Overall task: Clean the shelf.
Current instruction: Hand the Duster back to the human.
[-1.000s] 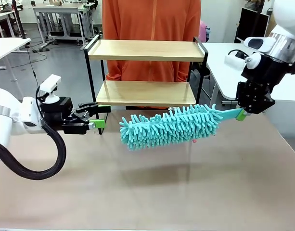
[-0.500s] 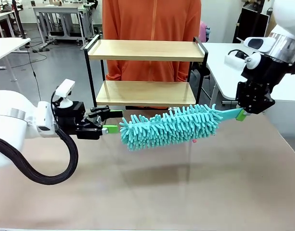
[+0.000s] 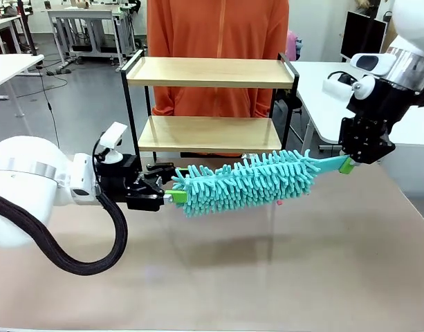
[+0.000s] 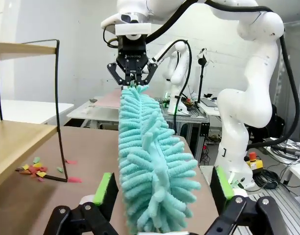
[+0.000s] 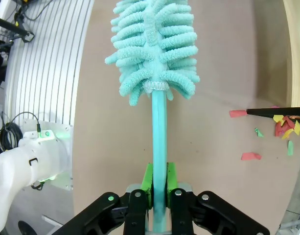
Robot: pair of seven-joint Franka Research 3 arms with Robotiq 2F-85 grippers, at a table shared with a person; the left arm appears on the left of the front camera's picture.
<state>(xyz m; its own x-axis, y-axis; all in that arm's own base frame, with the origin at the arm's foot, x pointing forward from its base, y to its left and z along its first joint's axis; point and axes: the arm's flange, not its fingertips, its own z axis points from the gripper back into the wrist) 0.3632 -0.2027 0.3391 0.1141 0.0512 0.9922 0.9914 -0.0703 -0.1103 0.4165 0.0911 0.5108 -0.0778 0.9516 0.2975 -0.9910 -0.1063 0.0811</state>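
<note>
Two grippers meeting at one teal duster [image 3: 246, 181], hanging in the air above the brown table [image 3: 267, 277] just in front of the shelf [image 3: 210, 72]. Running its long axis nearly level, side to side across the front view, roughly parallel to the shelf's front edge, handle end slightly higher. Pointing its fluffy tip toward the robot's left and its flat handle [image 5: 159, 142] toward the robot's right.

Pinching that handle between pressed-together green pads: right gripper [image 3: 347, 164], reaching down from the upper right. In the right wrist view, handle rising straight up from the fingers, fluffy head [image 5: 154, 44] spreading out above the tabletop.

Standing spread wide at the fluffy tip: left gripper [image 3: 171, 197], reaching in level from the left, green pads [image 4: 103, 188] on either side of the head [image 4: 150, 166] in the left wrist view, apart from the fibres as far as can be told.

Standing at the far side of the table, between the duster and a person in an orange top [image 3: 218, 28]: the two-tier shelf, wooden boards in a black frame, long axis also running left to right.

Lying on the table by the shelf's foot: small coloured paper scraps [image 5: 284, 125], some red, some yellow and green, also seen under the lower board [image 4: 33, 169] in the left wrist view.
</note>
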